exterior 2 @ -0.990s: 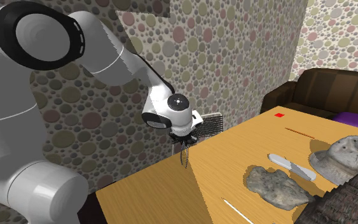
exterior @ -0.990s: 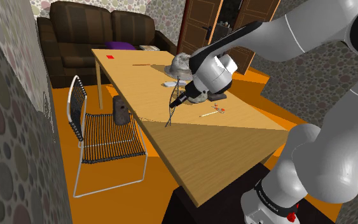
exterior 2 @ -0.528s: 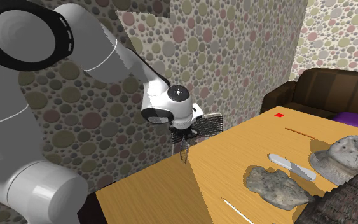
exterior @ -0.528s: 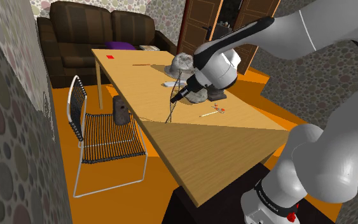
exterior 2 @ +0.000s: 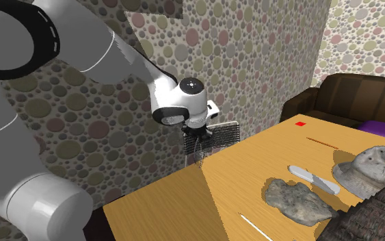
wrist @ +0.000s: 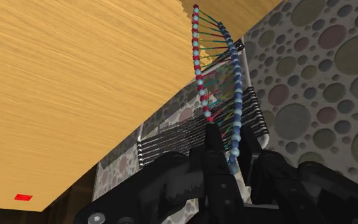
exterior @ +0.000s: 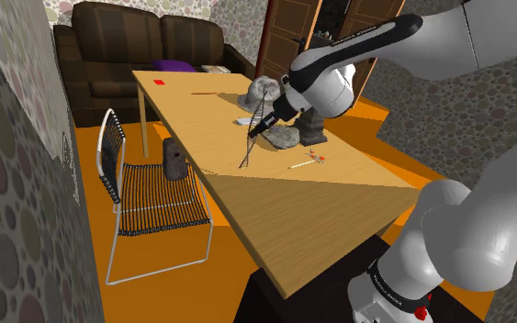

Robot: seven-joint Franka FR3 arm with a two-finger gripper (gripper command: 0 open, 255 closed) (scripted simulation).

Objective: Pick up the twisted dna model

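**claw** (wrist: 229, 153): black, two fingers, clenched on the near end of the dna model (wrist: 217, 70). in the wrist view the beaded strands run in between the fingers (wrist: 212, 137), which clasp them.

**dna model:** a twisted ladder with one strand of red and pale beads, one strand of blue beads, and thin green rungs. in the shoulder view it (exterior: 247, 151) hangs slanted from the claw (exterior: 267, 124), with its free end low over the table edge on the chair side. in the second exterior view it (exterior 2: 199, 156) dangles under the claw (exterior 2: 196, 139), by the table's long edge. whether the free end touches the top or clears it cannot be told.

**table** (exterior: 339, 211): plain wood-coloured top. it carries a grey hat (exterior: 264, 89), a thin stick (exterior: 304, 163) and a small red square (exterior: 160, 82), all apart from the model.

**chair** (exterior: 155, 197): wire seat and back, just beside the table edge below the model, with a dark lump (exterior: 174, 159) on the seat.

**sofa** (exterior: 128, 46): dark brown, beyond the table's far end.

**status:** the grasp looks made and the hold looks firm. the lift seems at most partly done. what is left, by this reading, is to raise the model plainly clear of the table without its free end catching on the table edge or the chair back.
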